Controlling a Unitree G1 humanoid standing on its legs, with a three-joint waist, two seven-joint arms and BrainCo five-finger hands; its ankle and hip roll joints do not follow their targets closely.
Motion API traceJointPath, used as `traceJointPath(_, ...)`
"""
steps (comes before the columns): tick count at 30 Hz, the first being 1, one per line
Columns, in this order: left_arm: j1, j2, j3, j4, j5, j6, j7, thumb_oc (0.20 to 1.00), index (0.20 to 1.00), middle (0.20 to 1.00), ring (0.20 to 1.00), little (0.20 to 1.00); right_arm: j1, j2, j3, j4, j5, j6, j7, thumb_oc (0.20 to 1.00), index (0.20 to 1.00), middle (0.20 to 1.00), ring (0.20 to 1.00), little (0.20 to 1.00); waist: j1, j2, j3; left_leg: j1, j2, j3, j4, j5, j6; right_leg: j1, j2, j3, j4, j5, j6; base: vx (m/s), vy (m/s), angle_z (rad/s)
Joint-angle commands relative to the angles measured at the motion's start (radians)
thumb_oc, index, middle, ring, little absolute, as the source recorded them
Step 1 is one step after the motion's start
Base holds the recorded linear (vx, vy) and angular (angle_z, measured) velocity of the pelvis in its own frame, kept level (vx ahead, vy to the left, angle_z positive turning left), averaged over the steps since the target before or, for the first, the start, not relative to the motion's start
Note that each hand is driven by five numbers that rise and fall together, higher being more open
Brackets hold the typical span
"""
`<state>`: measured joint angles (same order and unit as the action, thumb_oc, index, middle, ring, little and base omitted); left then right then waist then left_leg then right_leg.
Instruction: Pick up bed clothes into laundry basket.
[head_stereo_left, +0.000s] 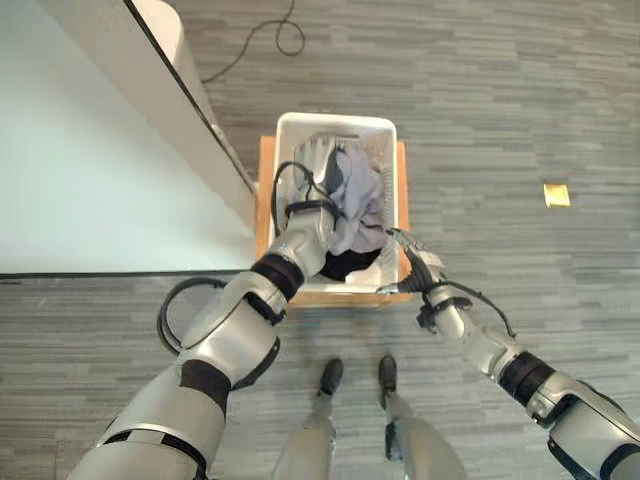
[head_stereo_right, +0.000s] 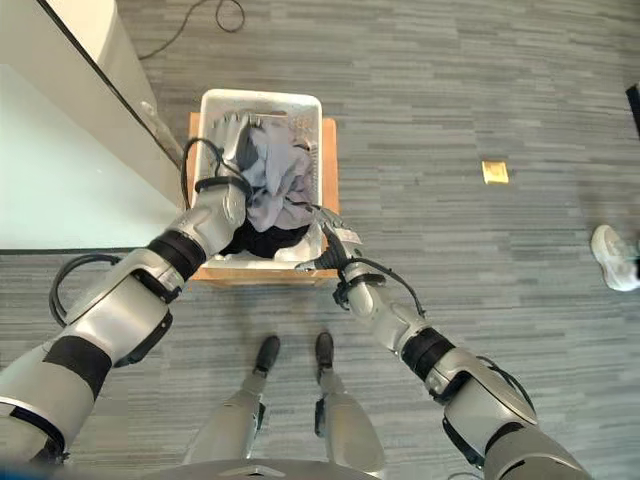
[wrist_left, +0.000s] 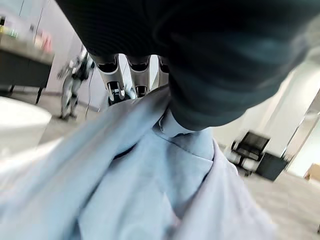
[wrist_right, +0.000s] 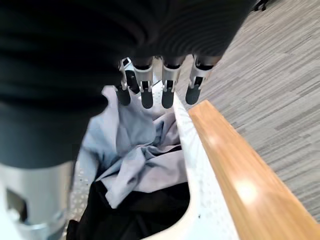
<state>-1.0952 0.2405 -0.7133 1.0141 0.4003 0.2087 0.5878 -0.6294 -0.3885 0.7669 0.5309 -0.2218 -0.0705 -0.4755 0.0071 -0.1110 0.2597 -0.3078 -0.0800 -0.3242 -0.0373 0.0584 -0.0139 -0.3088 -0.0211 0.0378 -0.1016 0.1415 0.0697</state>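
Grey clothes (head_stereo_left: 352, 195) hiding left hand (head_stereo_left: 318, 190) fingers, basket (head_stereo_left: 385, 128)

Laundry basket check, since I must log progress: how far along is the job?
Mostly done, it seems. Light grey-blue clothes and a dark garment already lie in the white laundry basket on its wooden stand. In hand: the left hand is above the pile, its grip hidden by cloth. The right hand hovers open at the basket's rim. The floor looks clear of clothes, so only letting go seems left.
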Motion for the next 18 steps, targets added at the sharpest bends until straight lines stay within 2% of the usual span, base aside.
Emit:
traceJointPath(1, -0.11, -0.073, 0.0, 0.072, 0.033, -0.009, 0.076, 1.0, 1.0, 1.0, 1.0, 1.0, -0.057, 0.043, -0.034, 0.031, 0.04, -0.013, -0.04, 1.0, 1.0, 1.0, 1.0, 1.0, 0.037, 0.023, 0.004, -0.009, 0.022, 0.003, -0.05, -0.002, -0.014, 0.003, -0.008, -0.001, 0.014, -0.039, 0.067, -0.06, 0.009, -0.06)
traceJointPath(3, -0.085, -0.102, -0.012, 0.056, 0.025, -0.011, 0.098, 1.0, 1.0, 1.0, 1.0, 1.0, -0.103, 0.077, -0.019, 0.089, 0.054, -0.001, -0.048, 1.0, 1.0, 1.0, 1.0, 1.0, 0.046, 0.024, 0.013, -0.009, 0.02, 0.005, -0.05, 0.0, -0.014, 0.005, -0.009, -0.006, 0.014, -0.038, 0.066, -0.02, 0.003, -0.03)
traceJointPath(9, -0.076, -0.116, 0.0, -0.041, -0.052, -0.041, 0.152, 1.0, 1.0, 1.0, 1.0, 1.0, -0.149, 0.091, -0.03, 0.081, 0.08, -0.005, -0.092, 1.0, 1.0, 1.0, 1.0, 1.0, 0.062, 0.032, 0.009, 0.011, 0.015, 0.003, -0.05, -0.005, -0.012, 0.019, -0.012, -0.014, 0.014, -0.044, 0.062, 0.0, 0.0, 0.0)
traceJointPath(10, -0.053, -0.106, 0.063, -0.14, -0.188, -0.1, 0.204, 1.0, 1.0, 1.0, 1.0, 1.0, -0.167, 0.081, -0.054, 0.037, 0.091, -0.006, -0.137, 1.0, 1.0, 1.0, 1.0, 1.0, 0.069, 0.041, 0.004, 0.032, 0.018, 0.002, -0.05, -0.016, -0.01, 0.036, -0.011, -0.015, 0.014, -0.053, 0.058, 0.0, 0.0, 0.0)
traceJointPath(11, -0.053, -0.105, 0.063, -0.141, -0.188, -0.099, 0.204, 1.0, 1.0, 1.0, 1.0, 1.0, -0.168, 0.08, -0.054, 0.036, 0.091, -0.005, -0.137, 1.0, 1.0, 1.0, 1.0, 1.0, 0.067, 0.04, 0.004, 0.028, 0.016, 0.001, -0.05, -0.01, -0.01, 0.032, -0.013, -0.016, 0.014, -0.049, 0.06, 0.03, -0.011, -0.02)
traceJointPath(15, 0.06, -0.079, 0.125, -0.372, -0.345, -0.208, 0.276, 1.0, 1.0, 1.0, 1.0, 1.0, -0.227, 0.063, -0.102, -0.038, 0.091, 0.008, -0.221, 1.0, 1.0, 1.0, 1.0, 1.0, 0.086, 0.056, -0.02, 0.067, 0.013, -0.002, -0.05, -0.024, -0.005, 0.062, -0.02, -0.008, 0.014, -0.056, 0.056, 0.06, 0.002, -0.01)
traceJointPath(18, 0.17, -0.054, 0.15, -0.537, -0.422, -0.29, 0.271, 1.0, 1.0, 1.0, 1.0, 1.0, -0.239, 0.041, -0.121, -0.117, 0.039, 0.017, -0.269, 1.0, 1.0, 1.0, 1.0, 1.0, 0.1, 0.064, -0.037, 0.095, 0.014, -0.008, -0.05, -0.035, -0.002, 0.088, -0.025, -0.001, 0.014, -0.062, 0.052, 0.08, -0.014, 0.02)
